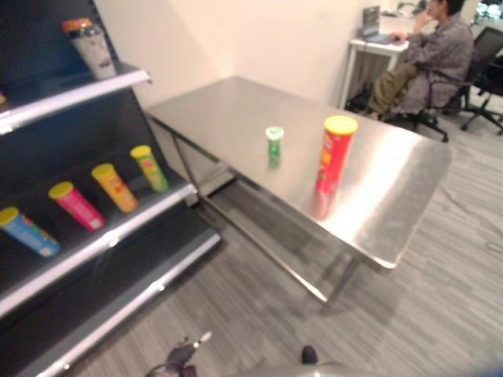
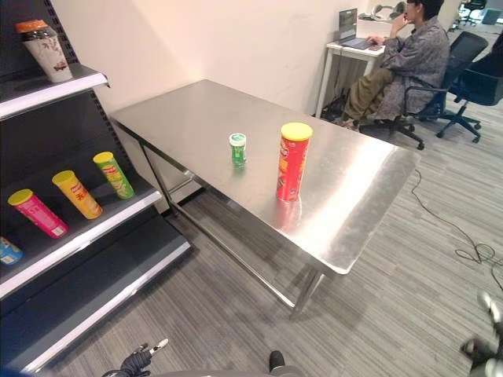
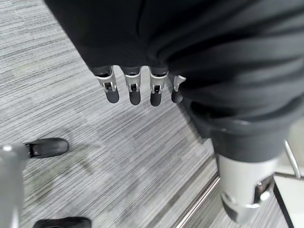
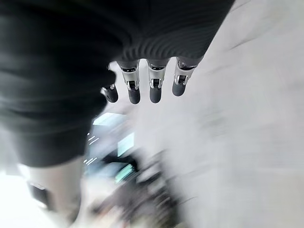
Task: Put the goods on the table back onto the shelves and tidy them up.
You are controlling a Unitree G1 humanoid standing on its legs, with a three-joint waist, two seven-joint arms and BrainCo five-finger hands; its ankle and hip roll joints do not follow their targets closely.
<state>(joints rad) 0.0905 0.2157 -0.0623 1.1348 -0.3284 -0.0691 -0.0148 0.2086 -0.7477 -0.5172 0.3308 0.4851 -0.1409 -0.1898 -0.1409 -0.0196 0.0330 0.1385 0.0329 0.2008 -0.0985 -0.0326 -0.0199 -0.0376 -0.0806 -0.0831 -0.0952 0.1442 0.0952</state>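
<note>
A tall red can with a yellow lid (image 1: 334, 155) stands upright on the steel table (image 1: 228, 110), near its right part. A small green bottle with a white cap (image 1: 274, 144) stands just left of it. Neither hand is near them. My left hand (image 3: 134, 88) hangs over the grey floor with its fingers straight and nothing in it. My right hand (image 4: 155, 85) swings fast, nearly level, fingers straight and empty.
A dark shelf unit (image 1: 94, 243) stands left of the table. Several coloured cans (image 1: 114, 187) stand on its middle shelf, and a jar with an orange lid (image 1: 90, 47) is on the upper one. A person (image 1: 432, 55) sits at a desk behind the table.
</note>
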